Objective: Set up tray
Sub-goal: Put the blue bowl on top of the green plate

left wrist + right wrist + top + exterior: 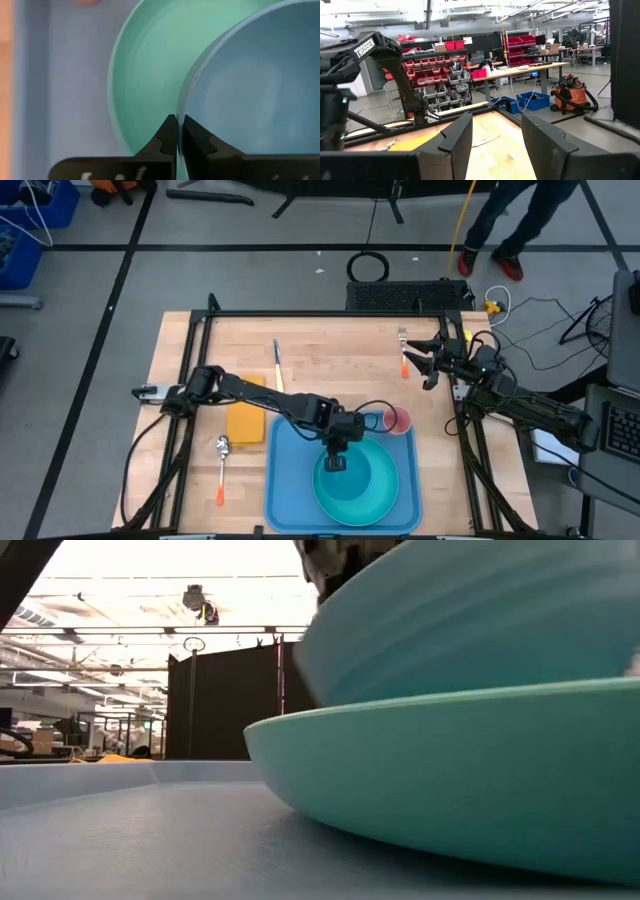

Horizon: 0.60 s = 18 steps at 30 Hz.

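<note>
On the wooden surface (330, 345), going left to right, you first meet a spoon (222, 465) with an orange handle at about 8 o'clock, then a yellow-orange napkin (245, 420) beside it.

Next comes the tray (285, 480), at 6 o'clock by the near edge. It is a wide, flat blue rectangle with rounded corners and a low raised rim. It looks like stiff, light, smooth plastic, so it may well slide. Judge the rim at a bare corner the best place to take hold.

On the tray sits a round turquoise plate (385, 500). Over it your left tool (178, 131) has its fingers pressed together on the thin rim of a pale blue bowl (255, 90), held tilted. A pink cup (398, 421) stands at the tray's far right corner.

Your right tool (496, 136) waits at 2 o'clock, fingers spread and holding nothing, near a fork (403, 350).
</note>
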{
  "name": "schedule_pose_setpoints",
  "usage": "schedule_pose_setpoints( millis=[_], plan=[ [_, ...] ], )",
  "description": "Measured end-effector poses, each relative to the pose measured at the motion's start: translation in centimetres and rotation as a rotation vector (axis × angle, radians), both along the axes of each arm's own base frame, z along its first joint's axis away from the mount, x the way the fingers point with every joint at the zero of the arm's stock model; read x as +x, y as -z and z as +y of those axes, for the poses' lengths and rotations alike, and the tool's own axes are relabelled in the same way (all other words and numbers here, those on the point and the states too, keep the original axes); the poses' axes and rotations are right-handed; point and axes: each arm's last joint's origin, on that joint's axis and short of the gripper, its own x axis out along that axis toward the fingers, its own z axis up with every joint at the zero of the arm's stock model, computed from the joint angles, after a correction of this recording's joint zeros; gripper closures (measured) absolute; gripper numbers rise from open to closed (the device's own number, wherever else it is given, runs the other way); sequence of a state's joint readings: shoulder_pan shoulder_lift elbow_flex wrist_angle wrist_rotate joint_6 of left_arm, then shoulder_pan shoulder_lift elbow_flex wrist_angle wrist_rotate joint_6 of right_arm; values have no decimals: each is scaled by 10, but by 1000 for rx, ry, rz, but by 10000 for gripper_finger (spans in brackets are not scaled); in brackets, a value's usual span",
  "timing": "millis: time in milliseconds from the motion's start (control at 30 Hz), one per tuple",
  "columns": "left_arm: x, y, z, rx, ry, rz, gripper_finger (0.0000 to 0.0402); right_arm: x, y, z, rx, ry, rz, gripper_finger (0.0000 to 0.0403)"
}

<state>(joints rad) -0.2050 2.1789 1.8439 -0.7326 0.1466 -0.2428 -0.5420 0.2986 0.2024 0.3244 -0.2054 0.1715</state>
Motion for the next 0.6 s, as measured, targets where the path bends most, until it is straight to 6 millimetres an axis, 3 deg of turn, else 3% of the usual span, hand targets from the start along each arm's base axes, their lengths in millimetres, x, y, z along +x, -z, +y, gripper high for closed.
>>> schedule_pose_setpoints(
  millis=[233, 600],
  plan=[
    [5, 13, -3, -35, 46, 4, 393, 1, 0, -1, 1, -1, 2, 243],
    [6, 11, -2, -40, 63, -12, 393, 2, 1, -1, 5, -1, 8, 243]
  ],
)
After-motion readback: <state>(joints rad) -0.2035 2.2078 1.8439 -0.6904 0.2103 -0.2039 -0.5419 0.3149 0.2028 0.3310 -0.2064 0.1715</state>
